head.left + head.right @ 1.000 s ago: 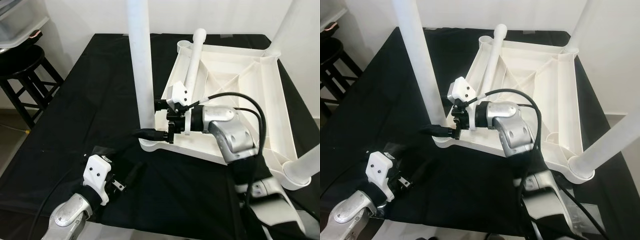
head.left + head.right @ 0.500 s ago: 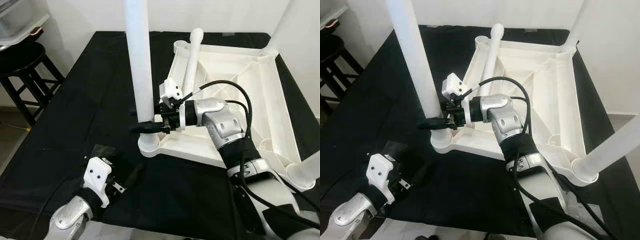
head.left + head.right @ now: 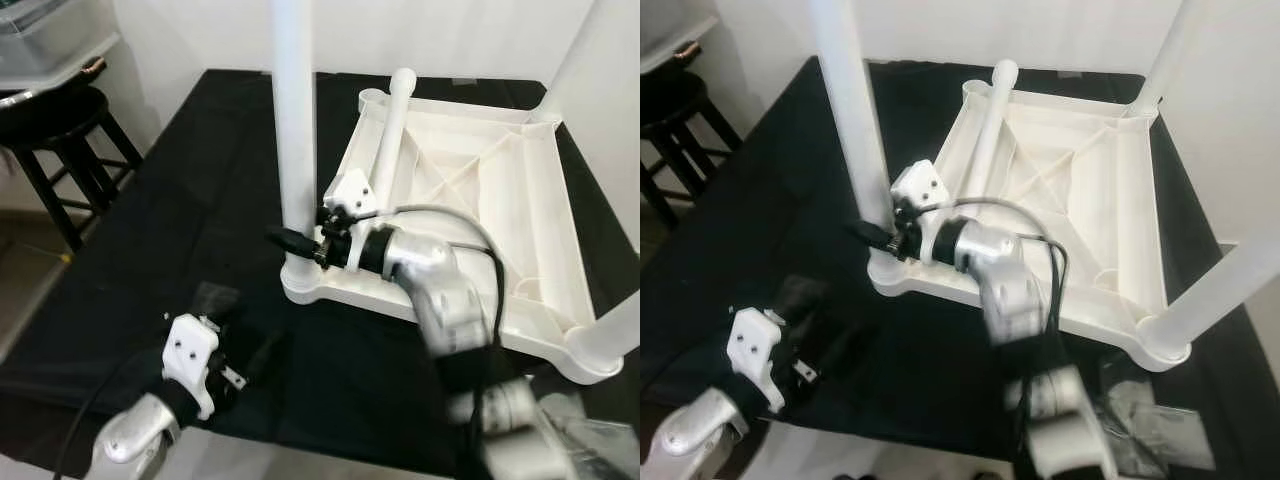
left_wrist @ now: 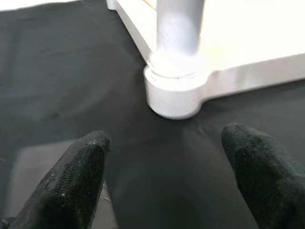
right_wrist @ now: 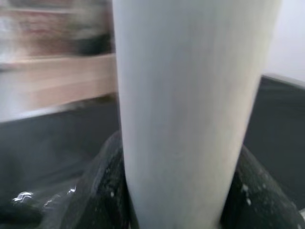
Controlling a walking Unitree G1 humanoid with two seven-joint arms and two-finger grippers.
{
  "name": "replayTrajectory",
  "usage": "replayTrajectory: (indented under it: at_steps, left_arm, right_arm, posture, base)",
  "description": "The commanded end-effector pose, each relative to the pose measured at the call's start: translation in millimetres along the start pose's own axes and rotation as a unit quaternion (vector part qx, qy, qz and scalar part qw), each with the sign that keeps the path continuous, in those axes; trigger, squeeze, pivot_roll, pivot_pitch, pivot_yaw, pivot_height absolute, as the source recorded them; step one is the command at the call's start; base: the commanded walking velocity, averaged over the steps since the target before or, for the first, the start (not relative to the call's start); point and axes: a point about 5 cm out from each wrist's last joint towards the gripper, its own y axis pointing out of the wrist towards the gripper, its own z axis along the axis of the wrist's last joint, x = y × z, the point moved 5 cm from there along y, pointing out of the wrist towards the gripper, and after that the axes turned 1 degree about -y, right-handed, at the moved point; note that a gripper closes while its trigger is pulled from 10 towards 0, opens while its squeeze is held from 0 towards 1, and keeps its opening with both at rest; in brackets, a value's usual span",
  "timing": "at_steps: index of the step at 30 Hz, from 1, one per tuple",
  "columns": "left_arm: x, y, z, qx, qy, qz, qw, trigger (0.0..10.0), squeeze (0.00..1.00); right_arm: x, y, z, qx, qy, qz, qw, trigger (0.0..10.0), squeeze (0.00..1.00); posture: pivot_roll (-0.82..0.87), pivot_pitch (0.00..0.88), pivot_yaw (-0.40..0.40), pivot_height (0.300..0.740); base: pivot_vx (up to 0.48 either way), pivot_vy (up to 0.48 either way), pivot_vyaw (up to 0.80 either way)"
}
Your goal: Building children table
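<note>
The white table top (image 3: 520, 240) lies upside down on the black cloth. Three legs stand upright in its corners. The near left leg (image 3: 295, 130) sits in its socket (image 4: 174, 90). A loose leg (image 3: 388, 135) lies slanted inside the top. My right gripper (image 3: 290, 240) is at the near left leg just above the socket, with a finger on either side and the leg (image 5: 190, 95) between them. My left gripper (image 3: 245, 350) rests low on the cloth in front of that socket, its fingers (image 4: 76, 176) wide open and holding nothing.
A black stool (image 3: 60, 130) and a clear plastic bin (image 3: 50, 30) stand off the table's left side. A crumpled plastic bag (image 3: 1150, 410) lies at the near right. The near right leg (image 3: 610, 330) stands upright in the table's corner.
The camera has shifted. My right gripper has moved slightly down the near left leg. The left gripper stays where it was, still open.
</note>
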Motion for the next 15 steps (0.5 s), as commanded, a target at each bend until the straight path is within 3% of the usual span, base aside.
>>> replayTrajectory:
  at_steps: [1, 10, 11, 13, 15]
  left_arm:
    - [-3.7, -1.8, -1.7, -0.006, -0.001, 0.001, 1.000, 8.4, 0.00]
    - [-7.1, 1.1, -2.9, -0.006, 0.002, 0.007, 1.000, 8.5, 0.00]
    - [-7.1, 1.2, -2.9, -0.006, 0.002, 0.007, 1.000, 8.5, 0.00]
    - [-6.1, 1.8, -3.3, -0.007, 0.002, 0.004, 1.000, 8.4, 0.00]
    - [-5.6, 2.2, -3.5, -0.007, 0.002, 0.003, 1.000, 8.5, 0.00]
  right_arm:
    - [-13.9, -12.2, -55.7, -0.123, -0.023, -0.032, 0.992, 0.0, 0.00]
    - [-25.9, -7.1, -57.2, -0.114, 0.004, -0.017, 0.993, 0.0, 0.00]
    - [-27.5, -7.8, -56.6, -0.117, 0.008, -0.020, 0.993, 10.0, 0.00]
    - [-31.5, -3.3, -40.6, -0.082, 0.043, 0.015, 0.996, 10.0, 1.00]
    - [-34.2, -1.5, -27.7, -0.056, 0.059, 0.043, 0.996, 10.0, 1.00]
  posture:
    - [-0.02, 0.221, 0.051, 0.740]
    - [-0.01, 0.203, 0.036, 0.740]
    - [-0.01, 0.203, 0.036, 0.740]
    - [-0.01, 0.200, 0.038, 0.740]
    - [-0.01, 0.198, 0.035, 0.740]
  base:
    - [0.000, 0.000, 0.00]
    - [0.000, 0.000, 0.00]
    - [0.000, 0.000, 0.00]
    - [0.000, 0.000, 0.00]
    - [0.000, 0.000, 0.00]
